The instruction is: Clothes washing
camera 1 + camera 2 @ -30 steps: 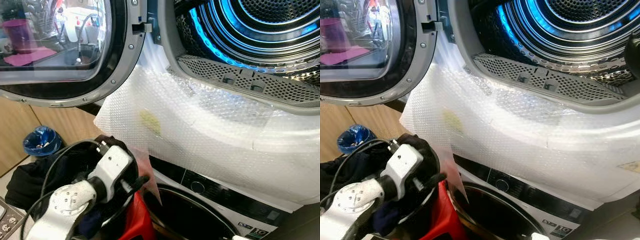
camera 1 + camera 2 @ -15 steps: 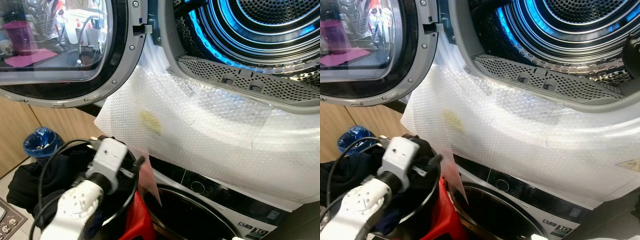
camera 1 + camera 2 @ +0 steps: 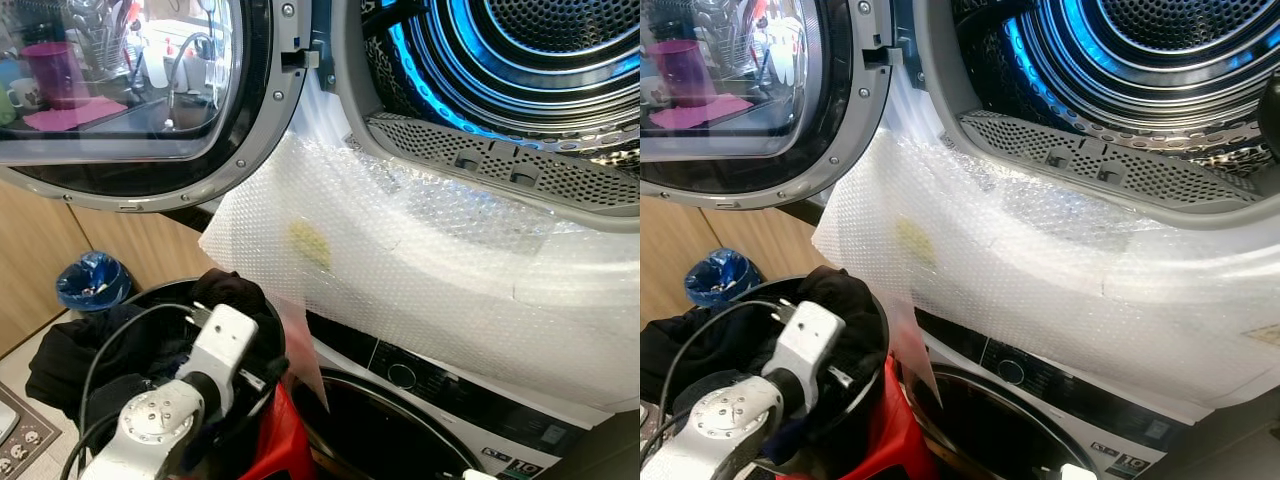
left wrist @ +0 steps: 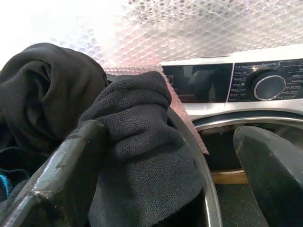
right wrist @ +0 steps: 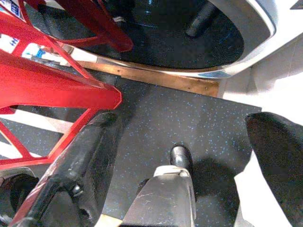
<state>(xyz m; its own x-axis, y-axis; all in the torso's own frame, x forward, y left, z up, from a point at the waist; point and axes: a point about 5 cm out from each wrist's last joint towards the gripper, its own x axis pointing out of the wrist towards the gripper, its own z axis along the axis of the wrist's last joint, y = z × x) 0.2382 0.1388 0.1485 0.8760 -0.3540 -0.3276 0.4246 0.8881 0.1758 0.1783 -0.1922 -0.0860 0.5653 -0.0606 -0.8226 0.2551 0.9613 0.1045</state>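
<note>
Left claw (image 4: pixel 165 175) spread wide over black clothes (image 4: pixel 137 142).

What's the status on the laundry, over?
Left gripper open at the basket rim, one finger against the dark clothes. Right gripper open, idle above the floor. Dryer drum open; bubble wrap draped below it.

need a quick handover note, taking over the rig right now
Left gripper: open, fingers either side of dark knitted black clothing at the rim of the round black laundry basket, nothing clamped.
Right gripper: open, hanging low over the dark speckled floor, idle.
Upper machine's blue-lit steel drum stands open, its round glass door swung left.
Done: nothing loaded.
Left: grip clothes, lift them into the drum.
</note>
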